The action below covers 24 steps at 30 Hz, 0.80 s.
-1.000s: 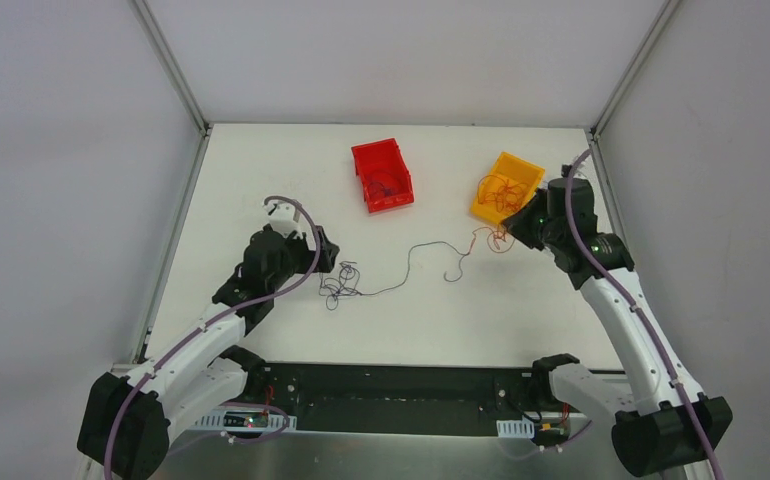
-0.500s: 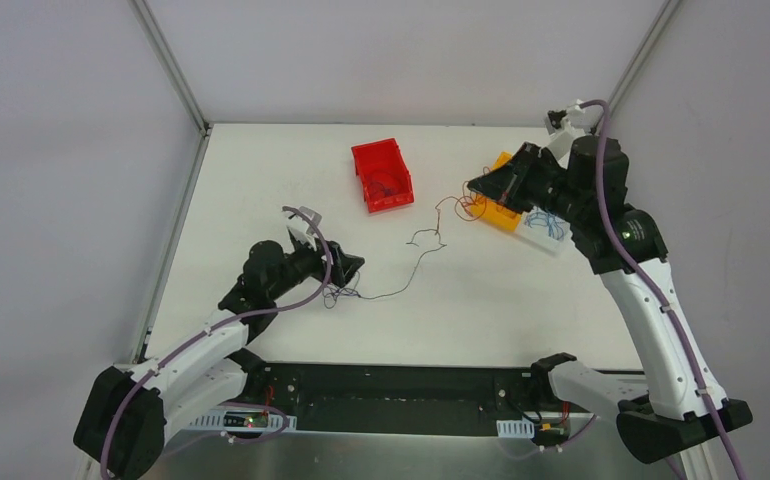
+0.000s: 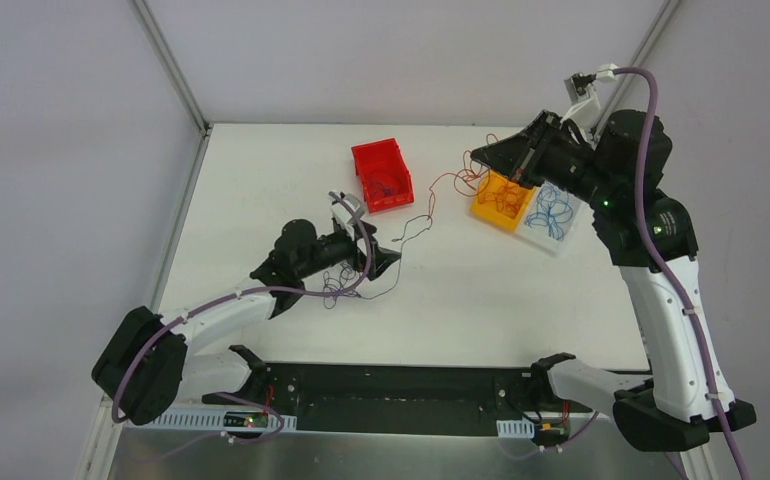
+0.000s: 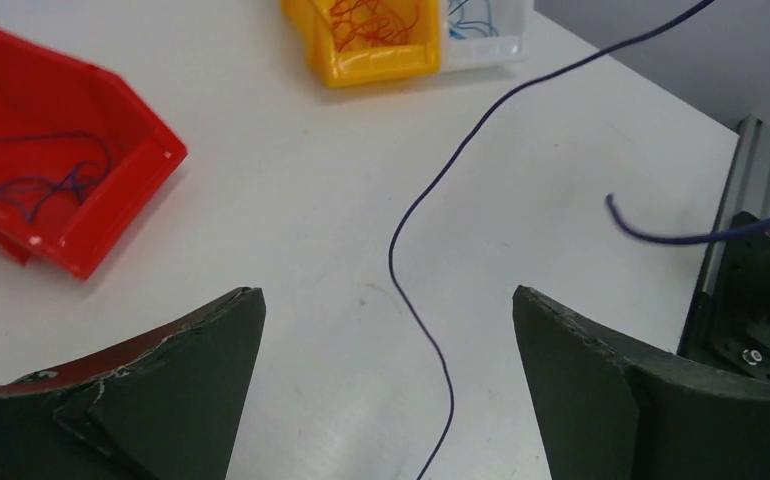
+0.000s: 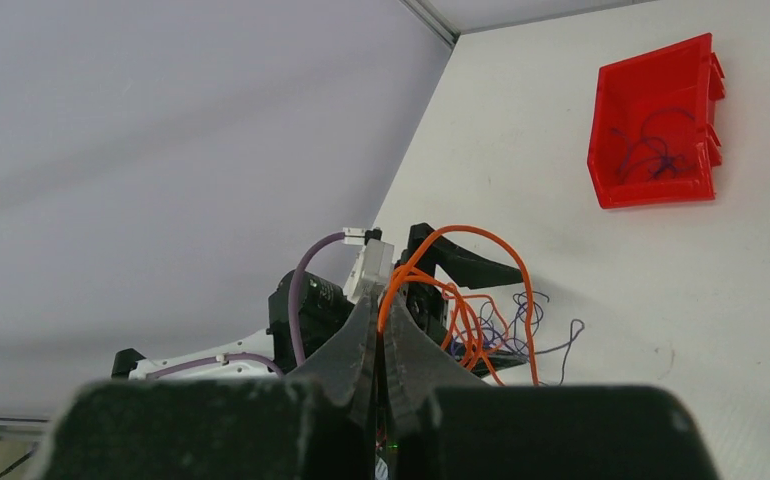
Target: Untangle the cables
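**Right gripper** (image 3: 478, 156): the jaws are pinched fully together on a red-orange wire (image 5: 466, 233). You have it raised high over the far right corner of the table (image 3: 261, 180), above the yellow bin (image 3: 486, 215). My read is that the height lets the strand's own weight draw it out of the knot. It also ends over the bin that already holds orange wires.

**Held strand:** from the pinch it droops left and toward the near edge, with a few loose loops on the way. Lower down it meets a dark purple wire (image 4: 398, 225). I cannot tell whether the two are hooked or knotted there. The long axis is a diagonal from the far right down to mid-table.

**Left gripper** (image 4: 386, 300): spread wide and holding nothing, well above the middle of the table. The purple wire runs up between the jaws without touching either one, then bends off toward the right arm. It looks placed to pin that strand while you pull from the other end.

**Tangle** (image 3: 339, 285): a small heap of dark wires on the table just beside your left wrist, on the near-edge side.

**Bins:**
- The red bin (image 3: 391, 203) sits toward the far edge, mid-width, with purple wires inside.
- The clear bin (image 3: 546, 243) touches the yellow bin's right side and holds blue wires.
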Motion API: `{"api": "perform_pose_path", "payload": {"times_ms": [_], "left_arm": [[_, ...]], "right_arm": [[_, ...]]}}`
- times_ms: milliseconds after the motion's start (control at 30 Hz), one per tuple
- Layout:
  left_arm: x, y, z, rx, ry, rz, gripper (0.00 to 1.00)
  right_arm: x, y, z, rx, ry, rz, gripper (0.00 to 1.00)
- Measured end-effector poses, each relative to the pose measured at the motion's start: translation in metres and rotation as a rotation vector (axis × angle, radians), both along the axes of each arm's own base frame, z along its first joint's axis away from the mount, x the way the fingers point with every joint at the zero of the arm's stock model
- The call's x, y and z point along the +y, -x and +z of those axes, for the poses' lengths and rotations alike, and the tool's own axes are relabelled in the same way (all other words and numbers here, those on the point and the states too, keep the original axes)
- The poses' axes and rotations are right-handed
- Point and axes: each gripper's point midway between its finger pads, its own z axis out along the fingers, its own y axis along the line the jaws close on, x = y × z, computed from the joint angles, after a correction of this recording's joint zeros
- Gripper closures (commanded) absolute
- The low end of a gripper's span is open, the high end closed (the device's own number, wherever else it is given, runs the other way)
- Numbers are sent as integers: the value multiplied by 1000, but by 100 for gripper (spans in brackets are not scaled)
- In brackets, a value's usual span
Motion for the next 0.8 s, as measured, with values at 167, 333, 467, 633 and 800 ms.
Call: {"api": "perform_pose_path", "payload": {"times_ms": [167, 333, 467, 633, 800], "left_arm": [[-30, -4, 23, -71, 17, -84, 2], [-50, -20, 24, -73, 16, -115, 5], [-65, -30, 10, -48, 11, -144, 10], [-79, -28, -11, 25, 26, -205, 44], [-85, -21, -32, 118, 29, -243, 100]], "right_arm": [[3, -3, 4, 2, -7, 6, 100], [4, -6, 2, 16, -11, 3, 100], [3, -8, 5, 16, -15, -4, 100], [1, -9, 16, -10, -23, -24, 100], [-5, -13, 17, -14, -17, -68, 100]]}}
